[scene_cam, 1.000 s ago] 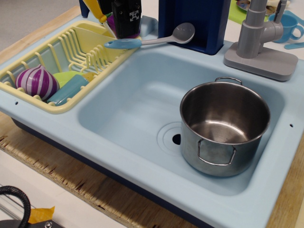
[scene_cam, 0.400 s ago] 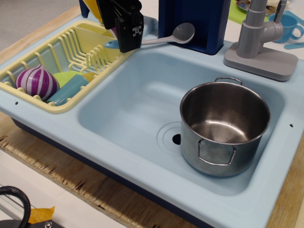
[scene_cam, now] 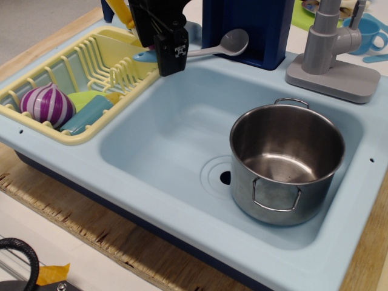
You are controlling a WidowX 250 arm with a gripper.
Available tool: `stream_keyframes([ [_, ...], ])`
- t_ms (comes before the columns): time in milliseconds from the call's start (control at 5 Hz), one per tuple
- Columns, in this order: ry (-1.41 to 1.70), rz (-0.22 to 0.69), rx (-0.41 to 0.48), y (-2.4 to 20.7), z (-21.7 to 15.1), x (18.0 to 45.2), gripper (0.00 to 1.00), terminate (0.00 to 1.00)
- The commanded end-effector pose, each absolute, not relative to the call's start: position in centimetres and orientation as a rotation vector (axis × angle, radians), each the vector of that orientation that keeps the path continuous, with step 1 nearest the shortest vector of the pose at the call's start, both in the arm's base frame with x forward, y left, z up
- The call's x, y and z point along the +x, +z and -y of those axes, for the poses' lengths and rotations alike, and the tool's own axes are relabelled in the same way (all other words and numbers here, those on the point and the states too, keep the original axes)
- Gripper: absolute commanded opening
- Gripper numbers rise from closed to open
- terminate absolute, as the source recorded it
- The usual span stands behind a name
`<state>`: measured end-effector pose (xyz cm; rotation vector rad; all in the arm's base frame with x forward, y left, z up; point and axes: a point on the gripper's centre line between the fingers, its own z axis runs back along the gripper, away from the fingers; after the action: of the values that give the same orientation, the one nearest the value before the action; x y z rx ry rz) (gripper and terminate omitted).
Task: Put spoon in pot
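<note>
Nothing's in the pot [scene_cam: 286, 163] yet: I've got the hand [scene_cam: 171, 57] over the spoon [scene_cam: 221, 46] handle at the sink's back rim; grip I cannot tell.

The pot [scene_cam: 285, 162] is polished stainless steel, shiny outside and duller, faintly scuffed inside, with 2 wire loop handles. The sink [scene_cam: 151, 145] is smooth light-blue plastic with a soft sheen. The spoon [scene_cam: 224, 45] has a grey plastic bowl. The dish rack [scene_cam: 73, 79] is pale yellow plastic, and the faucet [scene_cam: 330, 51] matt grey plastic. The desk [scene_cam: 103, 233] is bare wood, rough and splintered along its edge.
</note>
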<state>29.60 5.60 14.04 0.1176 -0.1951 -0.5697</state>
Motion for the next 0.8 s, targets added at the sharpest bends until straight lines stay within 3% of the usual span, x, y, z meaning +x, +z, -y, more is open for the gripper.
stream_keyframes([
  [0, -0.572, 0.242, 0.135, 14.7, -6.3, 31.0, 1.0, 0.0],
  [200, -0.56, 0.234, 0.12, 13.8, -6.2, 30.9, 1.0, 0.0],
  [400, -0.555, 0.215, 0.122, 13.5, -5.9, 30.9, 0.0, 0.0],
  [600, -0.551, 0.209, 0.122, 13.3, -5.8, 30.7, 0.0, 0.0],
])
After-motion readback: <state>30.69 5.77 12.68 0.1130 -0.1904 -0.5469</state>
